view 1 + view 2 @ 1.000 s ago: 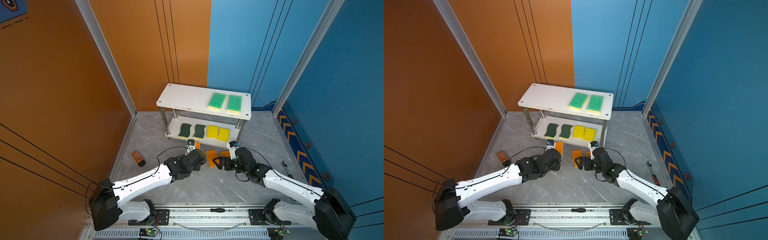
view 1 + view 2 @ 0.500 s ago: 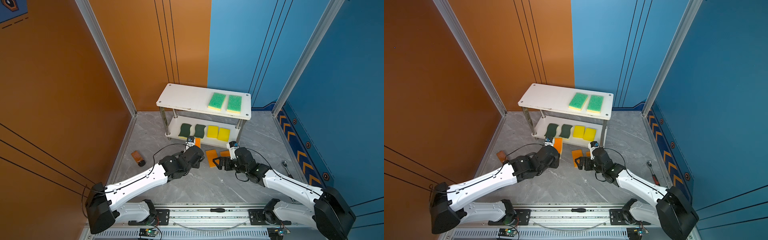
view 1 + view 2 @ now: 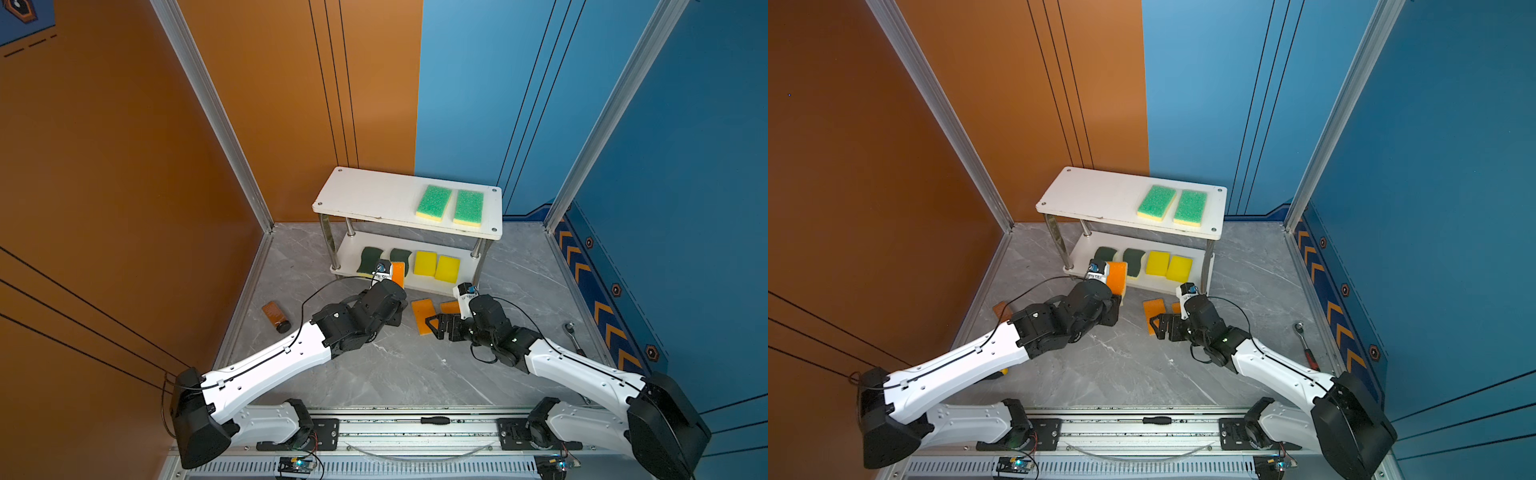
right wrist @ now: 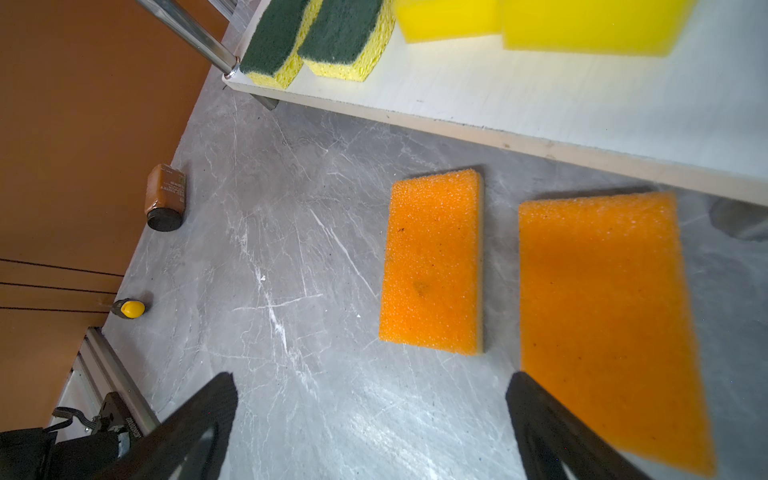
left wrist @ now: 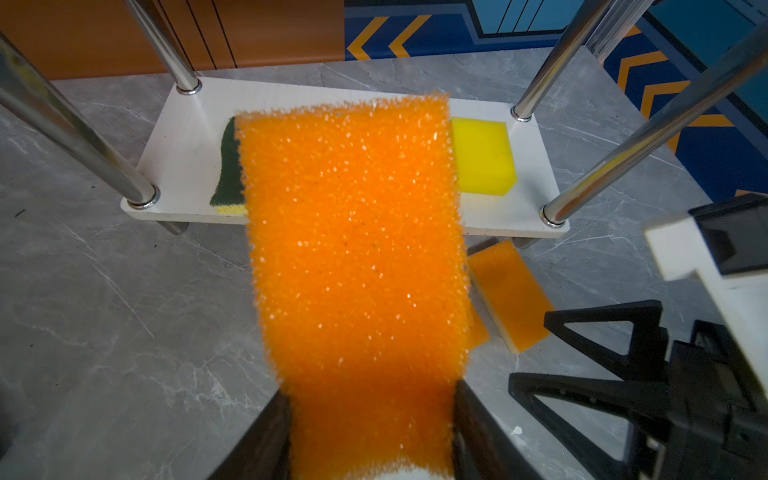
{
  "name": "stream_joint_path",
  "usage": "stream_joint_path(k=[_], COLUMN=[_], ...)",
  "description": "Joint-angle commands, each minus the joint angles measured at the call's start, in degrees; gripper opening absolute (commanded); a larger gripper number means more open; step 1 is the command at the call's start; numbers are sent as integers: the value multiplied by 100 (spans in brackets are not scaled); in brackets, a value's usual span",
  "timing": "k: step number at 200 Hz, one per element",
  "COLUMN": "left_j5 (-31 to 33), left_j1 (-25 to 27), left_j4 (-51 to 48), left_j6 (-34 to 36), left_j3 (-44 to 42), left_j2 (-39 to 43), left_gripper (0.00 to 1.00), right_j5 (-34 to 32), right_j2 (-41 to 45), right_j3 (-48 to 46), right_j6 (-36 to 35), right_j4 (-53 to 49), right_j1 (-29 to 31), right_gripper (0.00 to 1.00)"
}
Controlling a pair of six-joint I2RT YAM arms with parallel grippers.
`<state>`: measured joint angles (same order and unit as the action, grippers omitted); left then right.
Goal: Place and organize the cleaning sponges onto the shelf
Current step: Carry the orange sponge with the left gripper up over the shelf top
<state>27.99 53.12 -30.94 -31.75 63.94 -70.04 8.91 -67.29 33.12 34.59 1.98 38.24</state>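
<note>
Our left gripper (image 5: 370, 440) is clamped on an orange-topped sponge (image 5: 353, 232) whose long axis points straight at the shelf (image 5: 183, 137) just ahead, its top board (image 3: 365, 195) half bare above, while our right gripper (image 4: 370, 386) hangs jaws apart by two orange floor sponges (image 4: 432, 262).

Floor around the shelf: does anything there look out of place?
Yes. A brown bottle lies tipped on its side near the orange wall, and a wrench lies by the blue wall. Both look like strays, unrelated to the tidying.
</note>
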Motion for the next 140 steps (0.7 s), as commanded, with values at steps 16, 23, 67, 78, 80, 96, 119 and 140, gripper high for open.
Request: stream_joint_path(k=[16,23,67,78,80,96,119,140], left_j5=[120,126,121,124,125,111,102,83], left_j1=[-89,-100,-119,-118,-118,-127,-134,-135], left_j4=[-81,-86,-83,-79,-79,-86,-88,-104], left_j6=[287,313,463,506,510,585,691,756], left_j3=[284,307,469,510,517,573,653,737], left_j2=[124,123,133,131,124,119,116,137], left_gripper=[55,55,54,54,54,54,54,54], right_j5=[-4,-5,-9,-6,-6,-11,-9,-6], right_j2=[-32,-37,-16,-18,-16,-21,-13,5], right_j3=[-77,-78,-86,-86,-87,-90,-87,-86], right_j6=[56,57,65,66,68,80,83,92], right_j4=[-66,-73,-92,-91,-85,-89,-92,-110], right_j1=[-27,-27,-27,-27,-27,-27,-27,-27], right_gripper=[100,100,100,100,100,100,100,100])
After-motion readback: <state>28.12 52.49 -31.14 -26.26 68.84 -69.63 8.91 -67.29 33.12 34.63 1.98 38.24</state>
